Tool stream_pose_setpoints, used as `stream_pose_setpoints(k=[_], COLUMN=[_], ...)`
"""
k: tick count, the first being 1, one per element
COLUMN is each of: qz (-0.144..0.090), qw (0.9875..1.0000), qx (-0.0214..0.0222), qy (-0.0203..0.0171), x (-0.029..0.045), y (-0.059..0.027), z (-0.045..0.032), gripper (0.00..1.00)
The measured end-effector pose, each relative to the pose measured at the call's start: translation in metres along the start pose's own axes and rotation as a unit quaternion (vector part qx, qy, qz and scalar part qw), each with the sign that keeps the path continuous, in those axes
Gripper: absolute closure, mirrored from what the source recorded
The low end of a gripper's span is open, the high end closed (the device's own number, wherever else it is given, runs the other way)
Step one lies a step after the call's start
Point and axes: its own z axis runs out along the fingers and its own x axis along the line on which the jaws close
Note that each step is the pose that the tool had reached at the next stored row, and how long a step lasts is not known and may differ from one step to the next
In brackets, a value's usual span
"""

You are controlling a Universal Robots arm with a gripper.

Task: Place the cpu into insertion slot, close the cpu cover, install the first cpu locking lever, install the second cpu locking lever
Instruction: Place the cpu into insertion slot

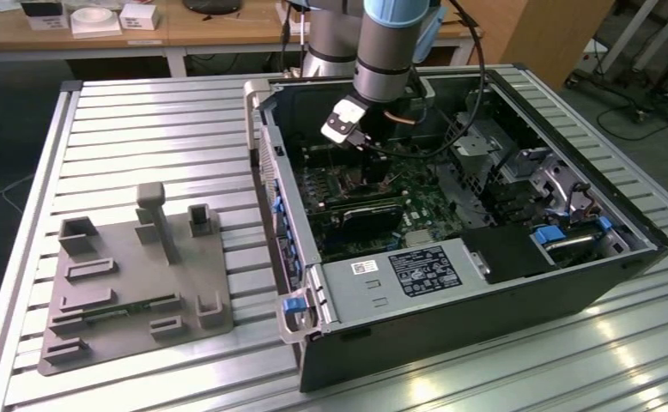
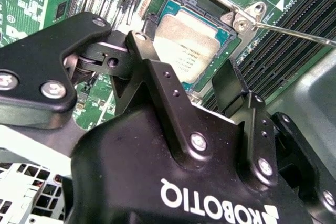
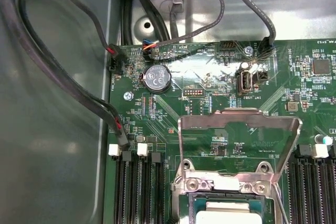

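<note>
One arm hung down into the open computer case on the slatted bench. Its jaws stood apart with nothing between them, the gripper just above the cpu, which already lay flat in the insertion slot. The cpu cover stood raised on its hinge, not closed, over the green board.

arm: upright, pointing down | gripper: jaws apart, holding nothing
</note>
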Motion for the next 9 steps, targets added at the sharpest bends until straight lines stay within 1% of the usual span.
stream_pose_setpoints(k=[3,5,9], qz=[0.0,0.0,0.0], qw=[1.0,1.0,1.0], qx=[-0.0007,0.0001,0.0001], qy=[0.0009,-0.0004,-0.001], x=[0.0003,-0.0002,-0.0001], y=[0.0002,0.0,0.0], z=[-0.002,-0.004,-0.0038], gripper=[0.33,0.33,0.33])
